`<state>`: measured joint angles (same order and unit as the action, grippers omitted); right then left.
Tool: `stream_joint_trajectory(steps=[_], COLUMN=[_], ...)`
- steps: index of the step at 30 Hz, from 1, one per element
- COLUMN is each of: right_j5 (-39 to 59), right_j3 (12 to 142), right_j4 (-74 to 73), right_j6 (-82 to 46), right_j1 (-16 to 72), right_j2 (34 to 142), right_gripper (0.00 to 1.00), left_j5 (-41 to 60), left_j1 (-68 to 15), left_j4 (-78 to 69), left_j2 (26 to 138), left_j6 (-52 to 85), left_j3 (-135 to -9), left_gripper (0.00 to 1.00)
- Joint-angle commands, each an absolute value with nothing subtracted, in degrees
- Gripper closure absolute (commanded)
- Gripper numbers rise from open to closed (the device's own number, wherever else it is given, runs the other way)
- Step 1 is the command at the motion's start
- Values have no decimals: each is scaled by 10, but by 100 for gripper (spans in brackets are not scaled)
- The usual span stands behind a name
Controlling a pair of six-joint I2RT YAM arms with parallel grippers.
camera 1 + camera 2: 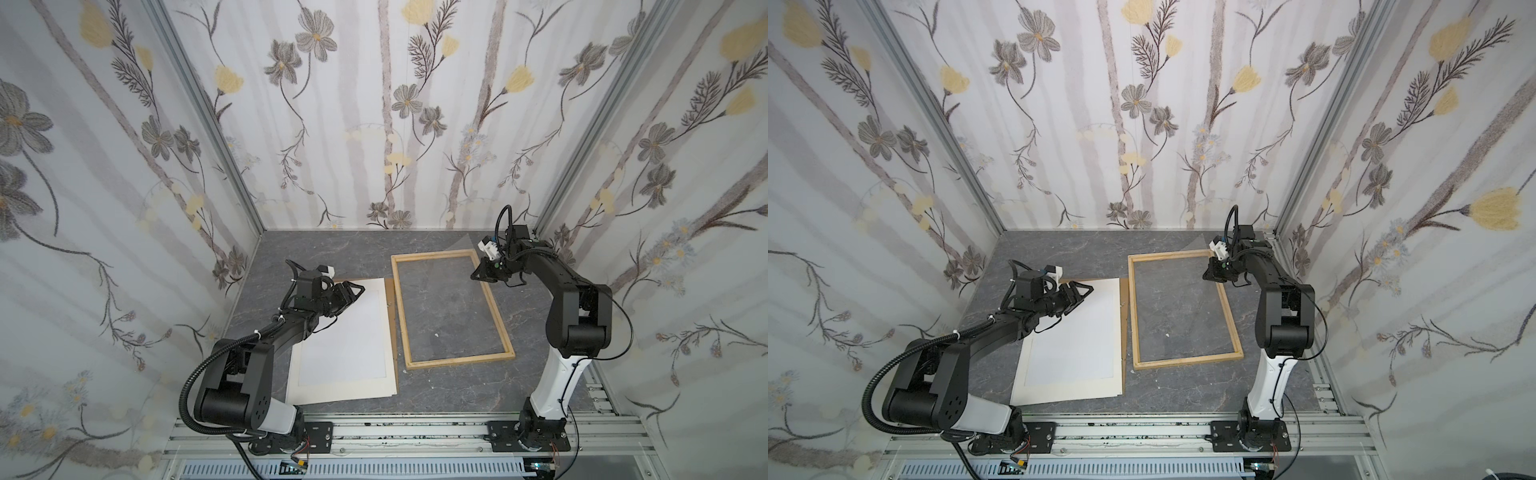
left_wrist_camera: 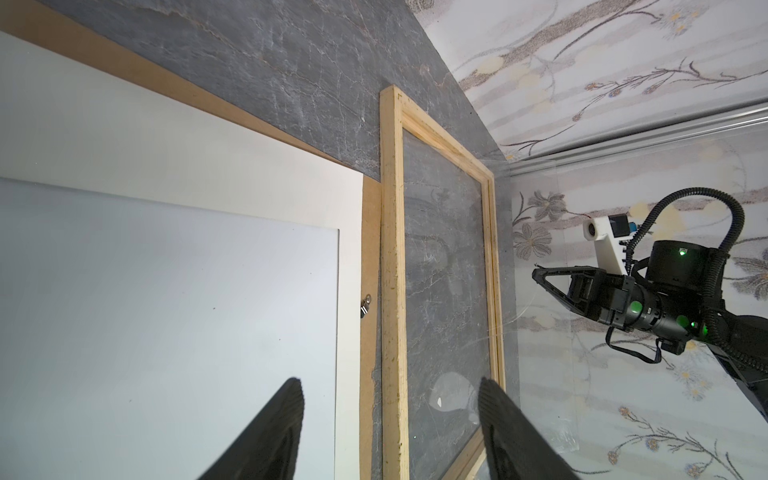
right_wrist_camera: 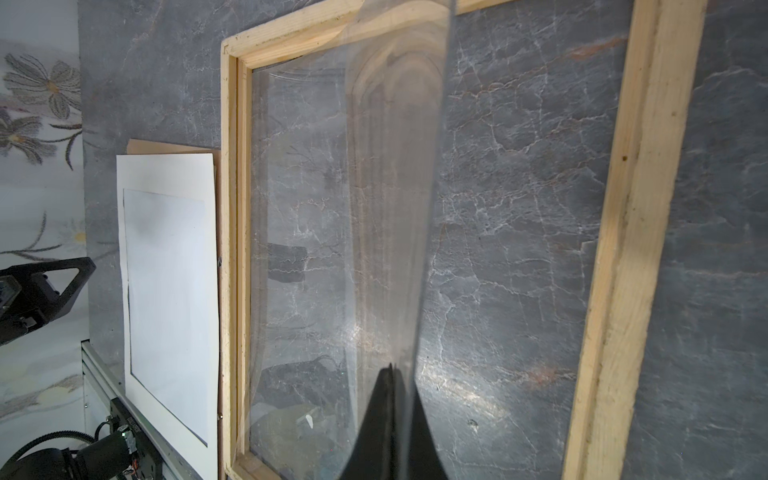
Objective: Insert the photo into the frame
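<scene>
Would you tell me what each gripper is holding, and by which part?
The right gripper pinches a clear sheet by its edge, over the frame; the left gripper holds nothing.

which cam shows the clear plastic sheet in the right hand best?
Right wrist: the clear plastic sheet curves up from the pale wooden frame into the shut right hand. Both top views show only a faint corner; left wrist, faint edges.

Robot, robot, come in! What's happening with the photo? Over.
Left gripper open above photo. Right gripper shut on clear sheet. Photo beside frame, white side up. Sheet arches over frame opening.
</scene>
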<state>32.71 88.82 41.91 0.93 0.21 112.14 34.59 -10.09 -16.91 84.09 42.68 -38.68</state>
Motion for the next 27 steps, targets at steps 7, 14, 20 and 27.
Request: stream_joint_trajectory(steps=[7, 14, 20, 27], right_j5=[376, 395, 425, 429], right_j3=[835, 744, 680, 660], right_j4=[361, 292, 238, 212], right_j6=[29, -2, -20, -44], right_j1=[-5, -19, -18, -18], right_j2=[1066, 1027, 1014, 990], right_gripper=[100, 100, 100, 100], left_j5=[349, 331, 309, 275], left_j1=[-122, -167, -200, -221], left_j4=[-208, -167, -126, -73], left_j2=[881, 992, 1086, 1151], left_j6=[440, 426, 419, 405], left_j3=[-399, -508, -607, -683], left_gripper=[33, 34, 35, 40])
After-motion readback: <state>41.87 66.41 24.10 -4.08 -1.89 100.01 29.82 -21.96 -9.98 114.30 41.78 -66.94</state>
